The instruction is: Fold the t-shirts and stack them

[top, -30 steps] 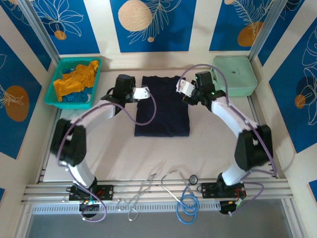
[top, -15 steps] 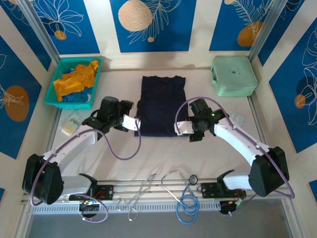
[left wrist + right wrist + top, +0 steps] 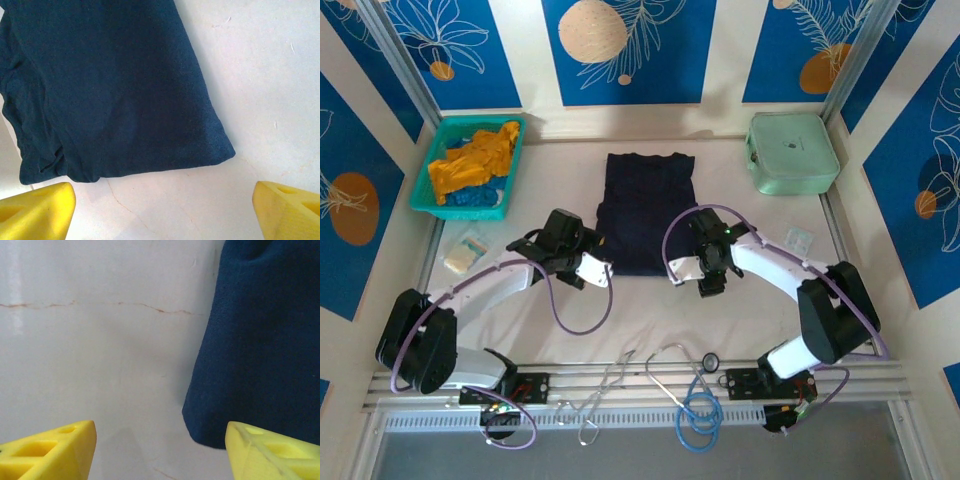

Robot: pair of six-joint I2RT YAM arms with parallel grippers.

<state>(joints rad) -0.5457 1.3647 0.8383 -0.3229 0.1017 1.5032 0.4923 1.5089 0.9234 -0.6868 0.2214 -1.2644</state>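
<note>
Your navy shirt [image 3: 646, 212] lies folded into a long rectangle in the middle of the counter [image 3: 640, 320], its collar end far and its hem end near. Both arms reach in from the near side and meet at that near edge, one at each corner.

Your left jaws stand wide and hold nothing. In the left wrist view the yellow fingertips [image 3: 37, 210] sit at the two bottom corners with bare counter between them, and the navy shirt's [image 3: 110, 90] near edge lies just beyond, its layers bunched at the left fold.

Your right jaws are also spread and hold nothing. In the right wrist view their fingertips [image 3: 50, 450] are well apart. The rounded corner of the navy shirt [image 3: 260, 350] sits just ahead of the right-hand tip, and pale counter fills the gap to the left. You cannot tell from that view whether the tip touches the cloth.

At the far left, the basket [image 3: 460, 213] holds a crumpled orange shirt [image 3: 475, 165] on top of a blue shirt [image 3: 470, 198]. The case [image 3: 792, 152] sits closed at the far right, well apart from the navy shirt.
</note>
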